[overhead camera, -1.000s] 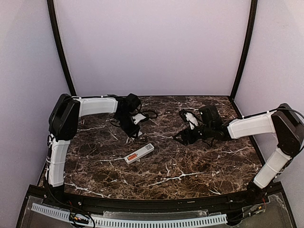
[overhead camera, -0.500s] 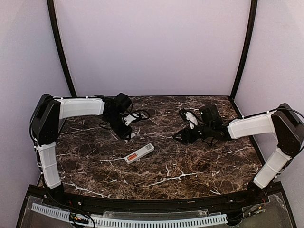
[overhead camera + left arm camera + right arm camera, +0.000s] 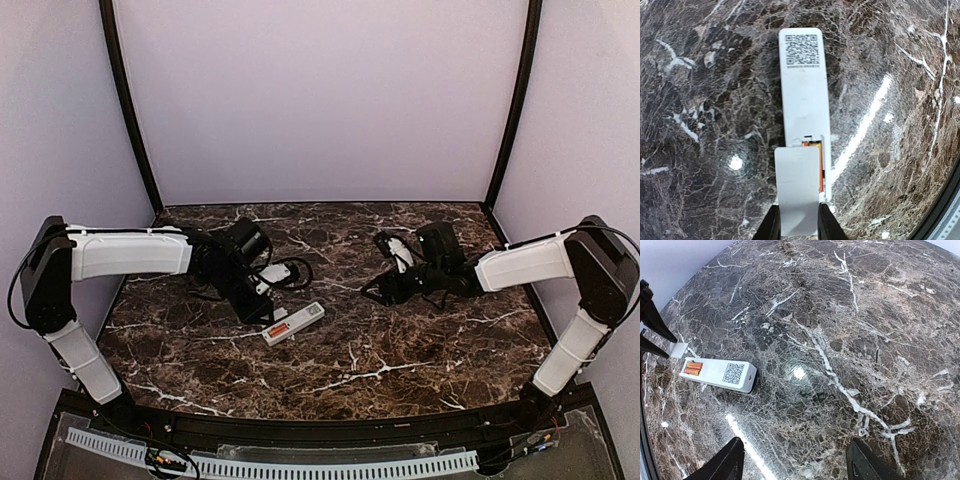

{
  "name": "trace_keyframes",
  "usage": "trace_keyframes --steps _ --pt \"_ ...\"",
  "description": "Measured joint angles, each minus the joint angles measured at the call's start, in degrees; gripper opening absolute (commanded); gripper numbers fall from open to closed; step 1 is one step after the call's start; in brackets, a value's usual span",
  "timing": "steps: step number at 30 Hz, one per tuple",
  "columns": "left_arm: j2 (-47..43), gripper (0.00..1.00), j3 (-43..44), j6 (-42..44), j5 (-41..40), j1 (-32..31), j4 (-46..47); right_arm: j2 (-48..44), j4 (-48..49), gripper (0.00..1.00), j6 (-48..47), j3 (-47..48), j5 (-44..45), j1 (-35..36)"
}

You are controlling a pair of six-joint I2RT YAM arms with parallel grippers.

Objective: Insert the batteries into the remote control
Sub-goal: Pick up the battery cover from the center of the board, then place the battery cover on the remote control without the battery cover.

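The white remote control (image 3: 296,323) lies flat on the marble table, label side up, and also shows in the left wrist view (image 3: 803,95) and the right wrist view (image 3: 722,373). Orange batteries (image 3: 813,144) sit in its slot (image 3: 693,368). My left gripper (image 3: 798,209) is shut on a thin white battery cover (image 3: 797,187), held over the slot end and hiding most of the slot. In the top view the left gripper (image 3: 256,304) is at the remote's left end. My right gripper (image 3: 796,452) is open and empty, right of the remote (image 3: 374,292).
The dark marble table (image 3: 400,350) has purple walls behind and at both sides. A black rail (image 3: 330,430) runs along the near edge. Black cables hang by the left wrist (image 3: 290,270).
My left arm has swung forward and up from the back of the table, bringing the white cover to the remote's slot end. The right arm has barely moved.
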Motion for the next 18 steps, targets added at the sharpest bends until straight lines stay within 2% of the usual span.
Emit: trace_keyframes --steps 10,18 --pt "0.04 0.20 -1.90 -2.16 0.46 -2.38 2.71 2.29 0.02 0.68 1.77 2.58 -1.51 0.85" --pt "1.29 0.20 -2.40 -3.21 0.22 -2.84 3.45 3.06 -0.04 0.76 2.40 3.30 -1.97 1.38"
